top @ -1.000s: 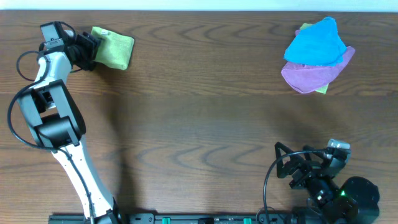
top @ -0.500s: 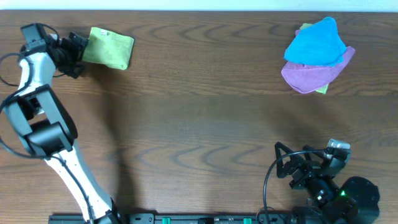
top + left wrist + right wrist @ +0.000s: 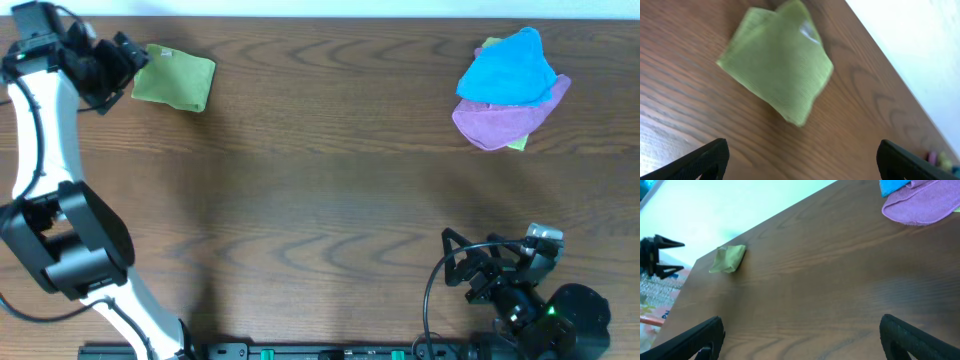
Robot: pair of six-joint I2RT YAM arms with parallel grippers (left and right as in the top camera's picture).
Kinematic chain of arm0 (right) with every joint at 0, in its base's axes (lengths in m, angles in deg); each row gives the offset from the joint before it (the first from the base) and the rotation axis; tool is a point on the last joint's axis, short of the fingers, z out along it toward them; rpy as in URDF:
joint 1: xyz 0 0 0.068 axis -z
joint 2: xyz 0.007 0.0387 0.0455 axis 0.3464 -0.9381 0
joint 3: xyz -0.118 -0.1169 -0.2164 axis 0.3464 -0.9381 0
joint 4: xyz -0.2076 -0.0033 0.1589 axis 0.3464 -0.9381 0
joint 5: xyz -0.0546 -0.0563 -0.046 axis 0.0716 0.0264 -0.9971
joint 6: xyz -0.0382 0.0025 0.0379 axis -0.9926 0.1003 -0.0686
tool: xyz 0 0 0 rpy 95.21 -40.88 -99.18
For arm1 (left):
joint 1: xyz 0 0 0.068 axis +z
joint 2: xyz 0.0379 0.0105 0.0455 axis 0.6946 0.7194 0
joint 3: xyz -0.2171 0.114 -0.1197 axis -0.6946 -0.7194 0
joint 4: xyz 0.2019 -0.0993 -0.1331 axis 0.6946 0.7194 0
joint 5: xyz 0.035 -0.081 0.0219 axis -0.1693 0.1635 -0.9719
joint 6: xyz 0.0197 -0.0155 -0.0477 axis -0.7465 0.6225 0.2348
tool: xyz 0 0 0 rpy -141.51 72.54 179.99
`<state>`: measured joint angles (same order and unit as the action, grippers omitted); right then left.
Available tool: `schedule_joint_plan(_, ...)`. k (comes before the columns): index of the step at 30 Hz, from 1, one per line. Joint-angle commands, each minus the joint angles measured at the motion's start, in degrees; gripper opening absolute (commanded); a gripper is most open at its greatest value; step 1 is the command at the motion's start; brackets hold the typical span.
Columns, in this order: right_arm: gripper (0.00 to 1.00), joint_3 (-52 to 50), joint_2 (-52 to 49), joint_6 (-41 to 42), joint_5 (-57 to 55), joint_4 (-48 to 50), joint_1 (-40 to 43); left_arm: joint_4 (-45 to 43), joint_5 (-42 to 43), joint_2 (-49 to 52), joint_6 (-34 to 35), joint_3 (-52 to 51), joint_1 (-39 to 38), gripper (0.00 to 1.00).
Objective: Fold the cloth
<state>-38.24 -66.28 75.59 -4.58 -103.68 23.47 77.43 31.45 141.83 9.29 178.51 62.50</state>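
The cloth (image 3: 175, 78), lime green, lies folded into a small rectangle at the table's far left; it also shows as the cloth (image 3: 777, 60) in the left wrist view, with a white tag near its far corner, and small as the cloth (image 3: 728, 258) in the right wrist view. My left gripper (image 3: 127, 65) hangs open just left of it, not touching it, and the left gripper (image 3: 802, 152) has only bare wood between its fingers. My right gripper (image 3: 458, 265) rests open at the near right, and the right gripper (image 3: 800, 330) holds nothing.
A pile sits at the far right: a bright blue cloth (image 3: 506, 68) on top of a purple cloth (image 3: 500, 120), with a green edge peeking out beneath. The table's far edge (image 3: 320, 18) runs just behind both the pile and the folded cloth.
My left arm has drawn back to the left and lifted away from the folded cloth, its jaws widening slightly. The cloth has stayed put. The right arm has not moved.
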Motion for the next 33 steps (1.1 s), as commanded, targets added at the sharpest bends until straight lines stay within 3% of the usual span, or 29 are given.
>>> schedule_joint_plan(1,0.99,-0.3,0.3,0.8,-0.2,-0.1,0.5,0.9,-4.5,-4.9,-3.4,0.0,-3.6,0.96)
schedule_joint_plan(10,0.99,-0.3,0.3,0.8,-0.2,-0.1,0.5,3.8,-15.8,-14.2,-3.3,0.0,-7.8,0.95)
schedule_joint_plan(17,0.99,-0.3,0.3,0.8,-0.2,-0.1,0.5,20.0,-19.2,-18.8,-7.7,-0.2,-7.8,0.95)
schedule_joint_plan(21,0.99,-0.3,0.3,0.8,-0.2,-0.1,0.5,24.7,-21.5,-22.0,-8.5,-3.1,-8.0,0.95)
schedule_joint_plan(27,0.99,-0.3,0.3,0.8,-0.2,-0.1,0.5,20.1,-21.3,-29.6,-8.4,-16.2,-8.0,0.95)
schedule_joint_plan(33,0.99,-0.3,0.3,0.8,-0.2,-0.1,0.5,3.1,-17.0,-43.5,-8.5,-37.8,-8.7,0.95)
